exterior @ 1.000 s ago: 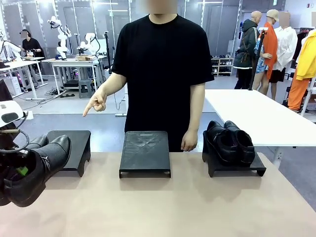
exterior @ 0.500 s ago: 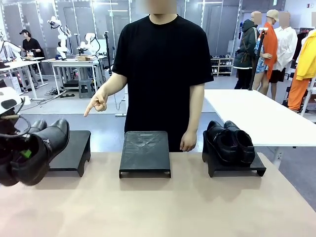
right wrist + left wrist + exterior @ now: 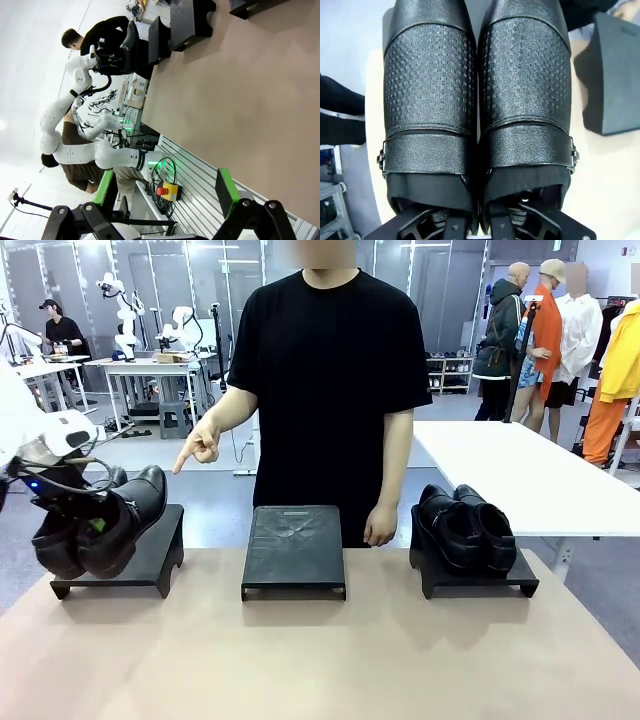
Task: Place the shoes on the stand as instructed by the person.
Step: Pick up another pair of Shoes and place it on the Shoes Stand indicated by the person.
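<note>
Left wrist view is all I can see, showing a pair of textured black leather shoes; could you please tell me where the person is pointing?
Observer: The person's hand points down toward the flat black stand on the robot's left, over which your glossy black held pair hangs.
Operator: Thank you; are the other stands free?
Observer: The middle black stand is bare; the right black stand carries a second black pair.

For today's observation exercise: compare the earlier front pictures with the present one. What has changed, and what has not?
The left gripper, shut on a pair of shoes, carried them away from the near edge to above the left stand. The person's pointing hand, the middle stand and the right pair stayed put.
</note>
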`<act>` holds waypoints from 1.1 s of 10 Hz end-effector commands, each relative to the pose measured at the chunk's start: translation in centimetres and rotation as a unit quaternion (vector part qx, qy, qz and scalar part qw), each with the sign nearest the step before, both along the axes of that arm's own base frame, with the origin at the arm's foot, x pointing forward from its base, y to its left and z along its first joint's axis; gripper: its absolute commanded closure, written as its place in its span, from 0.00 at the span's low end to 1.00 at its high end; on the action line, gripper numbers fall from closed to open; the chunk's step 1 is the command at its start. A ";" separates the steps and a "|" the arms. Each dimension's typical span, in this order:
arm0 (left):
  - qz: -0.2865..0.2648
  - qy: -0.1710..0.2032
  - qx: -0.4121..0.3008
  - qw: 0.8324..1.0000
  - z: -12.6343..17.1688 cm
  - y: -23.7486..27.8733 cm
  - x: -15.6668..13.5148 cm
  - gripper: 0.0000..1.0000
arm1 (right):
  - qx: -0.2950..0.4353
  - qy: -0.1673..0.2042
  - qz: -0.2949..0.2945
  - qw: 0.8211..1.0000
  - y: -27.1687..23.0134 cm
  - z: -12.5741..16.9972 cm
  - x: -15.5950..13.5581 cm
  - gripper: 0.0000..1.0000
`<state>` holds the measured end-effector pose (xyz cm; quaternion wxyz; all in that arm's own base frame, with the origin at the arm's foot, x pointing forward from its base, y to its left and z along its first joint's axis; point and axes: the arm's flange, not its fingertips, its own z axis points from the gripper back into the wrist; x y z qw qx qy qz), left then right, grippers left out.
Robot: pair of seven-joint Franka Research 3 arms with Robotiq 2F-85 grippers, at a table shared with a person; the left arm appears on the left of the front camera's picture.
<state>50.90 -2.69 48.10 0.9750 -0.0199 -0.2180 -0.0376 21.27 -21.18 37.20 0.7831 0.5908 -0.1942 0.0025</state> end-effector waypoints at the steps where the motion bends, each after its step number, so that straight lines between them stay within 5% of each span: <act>1: -0.026 -0.027 -0.013 0.999 0.6 0.7 2.6 0.90 | 0.005 -0.009 -0.002 1.000 0.1 0.3 -0.1 0.00; 6: 0.004 -0.038 -0.016 0.999 -2.6 2.1 7.6 0.90 | 0.005 -0.009 -0.002 1.000 0.1 0.3 -0.1 0.00; 11: 0.006 -0.045 -0.022 0.999 -4.5 2.5 9.4 0.90 | 0.005 -0.009 -0.002 1.000 0.1 0.3 -0.1 0.00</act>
